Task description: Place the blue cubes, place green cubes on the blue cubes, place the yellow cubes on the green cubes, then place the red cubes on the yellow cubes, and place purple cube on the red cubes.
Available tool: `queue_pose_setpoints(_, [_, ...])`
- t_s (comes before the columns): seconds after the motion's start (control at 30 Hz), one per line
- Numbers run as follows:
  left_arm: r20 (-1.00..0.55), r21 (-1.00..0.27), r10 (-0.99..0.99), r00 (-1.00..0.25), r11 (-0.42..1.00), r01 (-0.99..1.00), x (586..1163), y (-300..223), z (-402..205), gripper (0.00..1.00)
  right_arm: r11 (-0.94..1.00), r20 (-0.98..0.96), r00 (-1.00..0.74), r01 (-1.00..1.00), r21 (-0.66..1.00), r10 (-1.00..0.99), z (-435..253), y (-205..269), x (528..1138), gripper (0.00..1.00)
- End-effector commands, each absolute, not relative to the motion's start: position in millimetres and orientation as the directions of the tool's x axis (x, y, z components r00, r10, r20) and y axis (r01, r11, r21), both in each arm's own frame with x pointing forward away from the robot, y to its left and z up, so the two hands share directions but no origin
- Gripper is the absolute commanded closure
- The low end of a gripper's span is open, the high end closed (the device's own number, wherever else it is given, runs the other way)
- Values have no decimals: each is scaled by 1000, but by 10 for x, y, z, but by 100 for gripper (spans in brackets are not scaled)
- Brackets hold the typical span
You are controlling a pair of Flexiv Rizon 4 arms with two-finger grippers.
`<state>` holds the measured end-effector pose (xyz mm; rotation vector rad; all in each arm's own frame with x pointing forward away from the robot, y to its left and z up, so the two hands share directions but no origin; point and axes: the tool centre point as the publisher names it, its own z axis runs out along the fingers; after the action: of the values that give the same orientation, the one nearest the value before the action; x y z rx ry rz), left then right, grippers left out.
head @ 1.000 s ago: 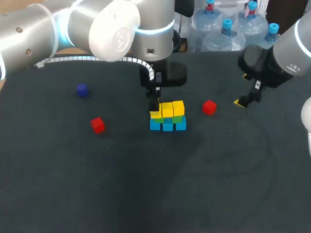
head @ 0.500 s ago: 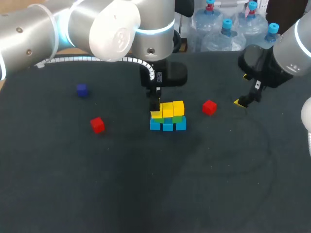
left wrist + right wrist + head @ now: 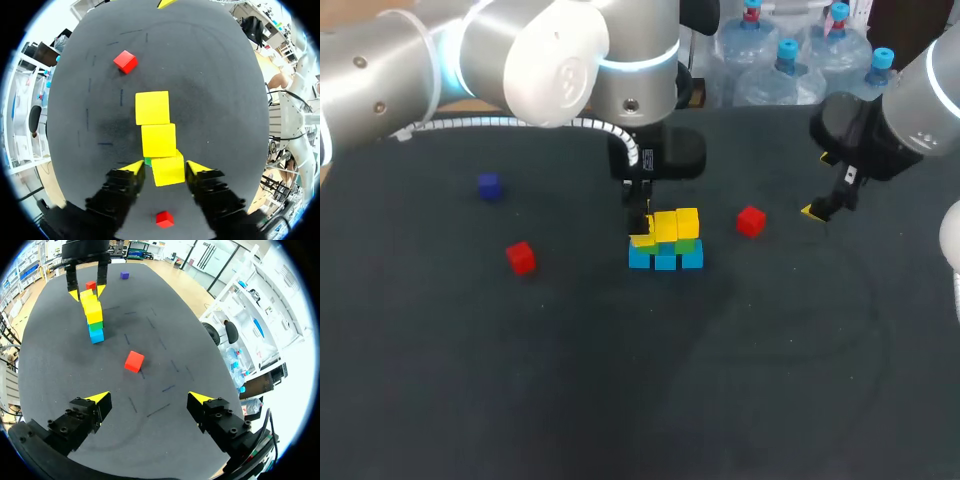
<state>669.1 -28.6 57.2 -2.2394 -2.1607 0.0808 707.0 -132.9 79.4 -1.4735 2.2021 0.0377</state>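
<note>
Overhead, the left gripper (image 3: 640,226) hangs over the left end of the stack (image 3: 666,246), which has blue cubes below, then green, then yellow. One red cube (image 3: 751,221) lies to its right and the purple cube (image 3: 489,185) far to its left on the tabletop (image 3: 620,390).

From the left wrist, the fingers (image 3: 134,166) flank the nearest yellow cube (image 3: 168,171), narrowly parted from it.

From the right wrist, the right gripper (image 3: 149,399) spreads wide and empty.

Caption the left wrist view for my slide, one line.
Left gripper straddling the nearest yellow cube in a row of three, a red cube ahead on the dark table.
</note>
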Motion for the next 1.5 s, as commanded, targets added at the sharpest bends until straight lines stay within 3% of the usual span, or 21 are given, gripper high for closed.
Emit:
queue_pose_setpoints(0.03, [-25, -58, 999, 28, -29, 998, 6705, -250, 570, 0, 421, -407, -301, -873, -247, -862, 793, -1328, 7049, 0])
queue_pose_setpoints(1.5, [-36, -50, 999, 20, -22, 998, 6771, -250, 538, 0, 421, -407, -301, -873, -247, -862, 793, -1328, 7049, 0])
